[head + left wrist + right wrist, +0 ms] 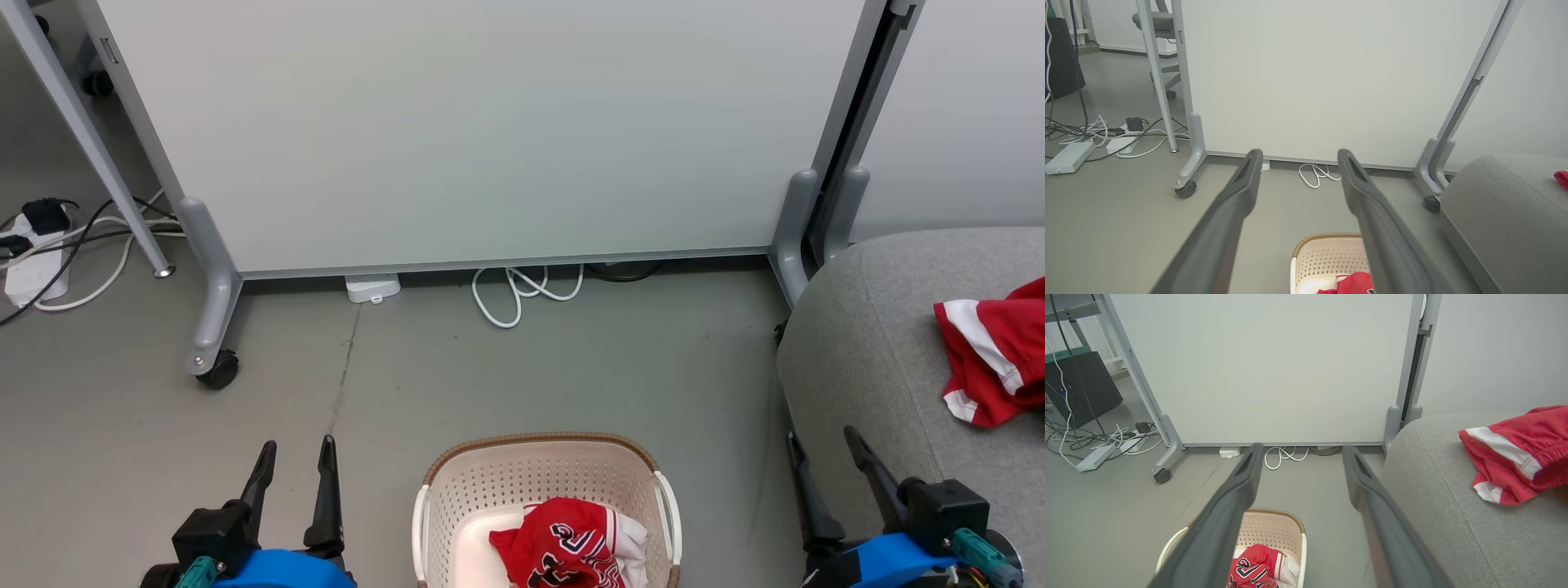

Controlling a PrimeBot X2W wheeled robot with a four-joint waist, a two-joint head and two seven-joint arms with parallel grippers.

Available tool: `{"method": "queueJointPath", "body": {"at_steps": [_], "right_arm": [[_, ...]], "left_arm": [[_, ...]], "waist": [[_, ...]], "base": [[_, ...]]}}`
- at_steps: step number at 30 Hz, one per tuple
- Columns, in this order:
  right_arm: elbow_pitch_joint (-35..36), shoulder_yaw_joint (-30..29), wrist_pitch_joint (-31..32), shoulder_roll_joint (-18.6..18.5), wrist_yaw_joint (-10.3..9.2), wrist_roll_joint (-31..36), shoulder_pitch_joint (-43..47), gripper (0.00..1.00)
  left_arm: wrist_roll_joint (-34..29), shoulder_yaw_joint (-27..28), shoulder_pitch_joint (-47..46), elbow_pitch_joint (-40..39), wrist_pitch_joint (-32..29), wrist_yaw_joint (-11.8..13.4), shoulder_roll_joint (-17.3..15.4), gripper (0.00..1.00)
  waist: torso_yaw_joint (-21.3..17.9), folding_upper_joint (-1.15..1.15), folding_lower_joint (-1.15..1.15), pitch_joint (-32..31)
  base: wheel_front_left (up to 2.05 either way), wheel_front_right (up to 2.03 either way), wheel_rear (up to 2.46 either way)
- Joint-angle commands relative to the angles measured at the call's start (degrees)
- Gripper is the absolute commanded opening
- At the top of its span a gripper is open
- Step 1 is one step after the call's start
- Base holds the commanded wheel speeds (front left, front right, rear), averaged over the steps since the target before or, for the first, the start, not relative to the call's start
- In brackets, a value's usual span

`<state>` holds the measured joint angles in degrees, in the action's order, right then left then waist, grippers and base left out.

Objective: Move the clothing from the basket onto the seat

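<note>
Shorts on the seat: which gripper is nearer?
Right. The right gripper hangs open by the seat's edge, just short of the shorts. The left gripper is open over the floor, on the basket's far side.

The crumpled red jersey point(555, 543) in the near cream perforated plastic basket point(506, 478) is showing black-and-white lettering, too folded to read.

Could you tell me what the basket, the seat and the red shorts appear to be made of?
Basket: matte cream plastic, likely, given its moulded perforations; the brown rim looks woven. Seat: grey woven upholstery fabric, visibly textured. Shorts: thin, probably synthetic sports cloth, crumpling softly.
</note>
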<state>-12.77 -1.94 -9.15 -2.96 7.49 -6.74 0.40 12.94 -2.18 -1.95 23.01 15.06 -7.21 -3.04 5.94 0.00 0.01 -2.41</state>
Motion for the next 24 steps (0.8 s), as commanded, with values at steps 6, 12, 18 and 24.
{"method": "queueJointPath", "body": {"at_steps": [6,12,18,24], "right_arm": [[-0.53,0.63,-0.57,0.12,0.01,-0.41,-0.52,1.00],[-0.07,1.35,-0.13,0.11,0.01,0.04,-1.41,1.00],[1.46,3.48,0.71,0.11,0.01,0.52,-3.63,1.00],[2.77,6.10,1.01,0.10,0.01,0.99,-7.28,1.00]], "left_arm": [[-0.40,-0.11,0.35,0.00,0.17,-0.39,0.00,1.00],[-0.19,-0.39,-0.15,0.33,0.17,-0.29,0.04,1.00],[0.67,-1.67,-1.85,2.00,0.17,-0.30,0.10,1.00],[1.59,-3.96,-5.66,5.61,0.17,-0.31,0.11,1.00]], "waist": [[-0.59,0.00,-0.01,0.61],[-2.37,0.00,-0.01,1.93],[-6.05,0.00,-0.01,5.91],[-10.73,0.00,-0.01,12.21]], "base": [[0.00,0.00,0.00],[0.00,0.00,0.00],[0.00,0.00,0.00],[0.00,0.00,0.00]]}}
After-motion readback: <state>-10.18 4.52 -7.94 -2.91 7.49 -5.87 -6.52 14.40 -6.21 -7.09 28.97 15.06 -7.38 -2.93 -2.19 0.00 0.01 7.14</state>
